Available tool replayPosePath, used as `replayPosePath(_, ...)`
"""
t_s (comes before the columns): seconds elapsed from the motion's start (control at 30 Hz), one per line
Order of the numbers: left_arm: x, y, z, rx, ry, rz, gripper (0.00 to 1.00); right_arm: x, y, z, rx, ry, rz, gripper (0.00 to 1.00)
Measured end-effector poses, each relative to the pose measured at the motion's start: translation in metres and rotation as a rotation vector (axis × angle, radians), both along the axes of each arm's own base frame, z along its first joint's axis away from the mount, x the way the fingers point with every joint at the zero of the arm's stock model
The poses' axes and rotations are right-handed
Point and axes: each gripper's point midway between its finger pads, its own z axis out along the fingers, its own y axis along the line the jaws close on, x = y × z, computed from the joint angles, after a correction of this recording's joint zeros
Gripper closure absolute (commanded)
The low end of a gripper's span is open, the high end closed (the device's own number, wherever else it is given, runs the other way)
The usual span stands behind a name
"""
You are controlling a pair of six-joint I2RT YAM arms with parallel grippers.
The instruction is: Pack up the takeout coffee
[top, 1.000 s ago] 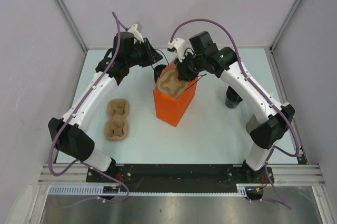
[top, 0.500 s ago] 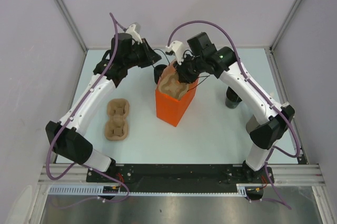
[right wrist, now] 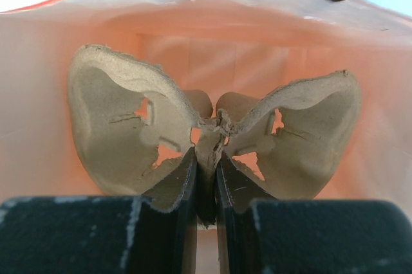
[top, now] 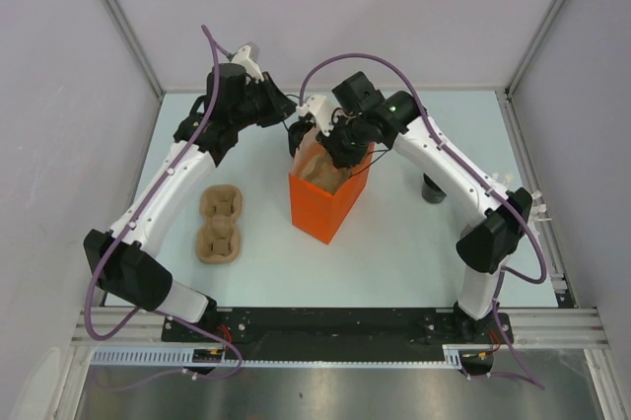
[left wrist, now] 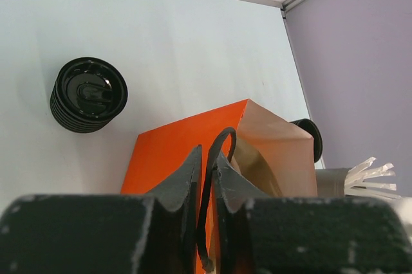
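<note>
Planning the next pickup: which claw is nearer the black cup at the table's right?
Right. The right claw, inside the bag holding a tray, sits left of the cup; the left claw pinches the bag handle farther left.

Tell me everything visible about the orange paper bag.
The orange paper bag stands upright near the middle of the pale table, with its mouth open and its inside plain brown. The left gripper is pinched on a thin black handle at its rim. The right gripper reaches into the mouth, holding a brown pulp cup tray inside. A stack of black lids stands on the table beyond the bag, apart from it.
</note>
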Motion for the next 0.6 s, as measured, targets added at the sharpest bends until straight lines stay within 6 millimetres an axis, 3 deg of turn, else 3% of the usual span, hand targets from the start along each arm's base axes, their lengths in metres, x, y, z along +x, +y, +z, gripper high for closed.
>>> replayPosePath(0.23, 0.0, 0.0, -0.001, -0.006, 0.003, 0.003, 0.88, -0.001, -0.003, -0.024, -0.077, 0.047, -0.002, 0.85)
replayPosePath(0.6, 0.006, 0.013, -0.009, 0.024, 0.002, 0.086, 0.92, -0.003, -0.006, -0.038, -0.129, 0.078, 0.003, 0.84)
